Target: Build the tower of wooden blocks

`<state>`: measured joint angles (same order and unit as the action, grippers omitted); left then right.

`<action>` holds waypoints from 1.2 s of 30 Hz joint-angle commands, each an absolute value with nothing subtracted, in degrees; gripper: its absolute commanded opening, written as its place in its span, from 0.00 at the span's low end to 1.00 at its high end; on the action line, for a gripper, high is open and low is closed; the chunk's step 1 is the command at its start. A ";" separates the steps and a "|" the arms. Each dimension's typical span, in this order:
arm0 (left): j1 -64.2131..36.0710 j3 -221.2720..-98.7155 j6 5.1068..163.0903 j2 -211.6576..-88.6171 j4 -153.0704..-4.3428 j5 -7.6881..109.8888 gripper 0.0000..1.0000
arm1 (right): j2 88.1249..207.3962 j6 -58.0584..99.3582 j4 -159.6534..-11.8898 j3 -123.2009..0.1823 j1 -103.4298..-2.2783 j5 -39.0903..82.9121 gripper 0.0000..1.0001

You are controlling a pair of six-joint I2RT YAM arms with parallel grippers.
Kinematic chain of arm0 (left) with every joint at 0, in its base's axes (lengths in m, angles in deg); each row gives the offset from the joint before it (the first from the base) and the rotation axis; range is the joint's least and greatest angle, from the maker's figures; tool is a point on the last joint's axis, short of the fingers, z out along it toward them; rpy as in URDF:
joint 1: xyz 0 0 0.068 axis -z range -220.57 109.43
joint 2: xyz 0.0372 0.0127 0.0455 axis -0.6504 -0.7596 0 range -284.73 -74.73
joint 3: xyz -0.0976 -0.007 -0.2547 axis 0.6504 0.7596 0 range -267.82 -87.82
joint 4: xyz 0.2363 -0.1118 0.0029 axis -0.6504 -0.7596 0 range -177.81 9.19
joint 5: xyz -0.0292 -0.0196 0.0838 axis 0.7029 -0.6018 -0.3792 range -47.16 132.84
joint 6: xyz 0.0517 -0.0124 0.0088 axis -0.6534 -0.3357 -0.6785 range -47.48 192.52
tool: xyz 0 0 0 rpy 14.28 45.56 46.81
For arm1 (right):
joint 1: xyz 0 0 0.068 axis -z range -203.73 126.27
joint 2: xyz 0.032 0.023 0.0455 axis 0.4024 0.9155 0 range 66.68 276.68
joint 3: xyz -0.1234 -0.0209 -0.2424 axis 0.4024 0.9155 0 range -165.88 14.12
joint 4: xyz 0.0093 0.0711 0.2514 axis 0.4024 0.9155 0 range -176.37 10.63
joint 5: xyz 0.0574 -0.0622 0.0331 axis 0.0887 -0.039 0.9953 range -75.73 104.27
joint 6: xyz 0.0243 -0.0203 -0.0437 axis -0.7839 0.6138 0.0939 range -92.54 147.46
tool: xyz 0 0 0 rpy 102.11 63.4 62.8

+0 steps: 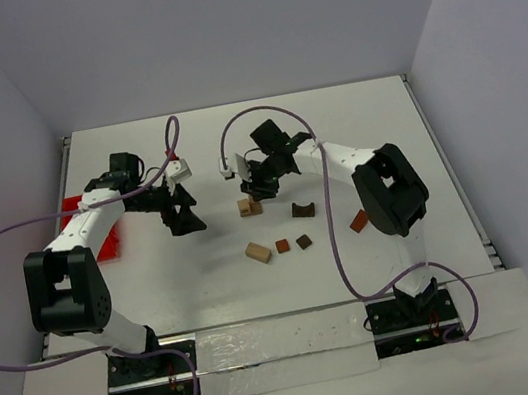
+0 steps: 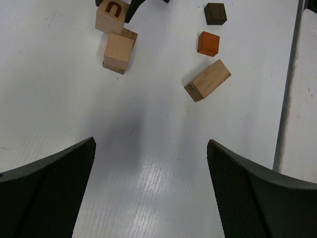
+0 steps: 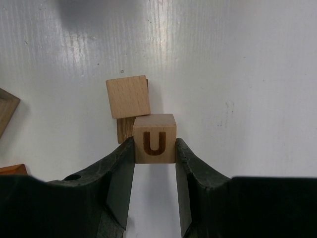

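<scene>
**Risk: the held cube can knock the stack over**

Your right gripper [image 3: 154, 147] is clamped on the light tan wooden cube marked with a burnt U [image 3: 154, 131], just beside the small stack of a tan cube on a brown block [image 3: 128, 96]. The top cube of this stack sits skewed. If you lower the held cube off centre, I think the stack slides or topples. Your left gripper [image 2: 151, 144] is wide and holds nothing, near the stack.

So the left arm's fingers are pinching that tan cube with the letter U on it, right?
No: it's the right arm's fingers pinching that tan cube with the letter U, as the right wrist view shows. The left arm's fingers are open.
</scene>
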<state>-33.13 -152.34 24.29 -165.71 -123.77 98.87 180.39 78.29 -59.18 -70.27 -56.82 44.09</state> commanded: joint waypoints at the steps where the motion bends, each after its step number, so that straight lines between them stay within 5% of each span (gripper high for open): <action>1: -33.36 -154.11 23.83 -165.96 -122.04 102.17 0.99 | 180.57 78.53 -57.65 -73.06 -57.48 43.54 0.24; 36: -33.36 -154.36 24.13 -166.23 -122.03 102.34 0.99 | 181.12 80.09 -54.32 -73.08 -59.48 40.35 0.25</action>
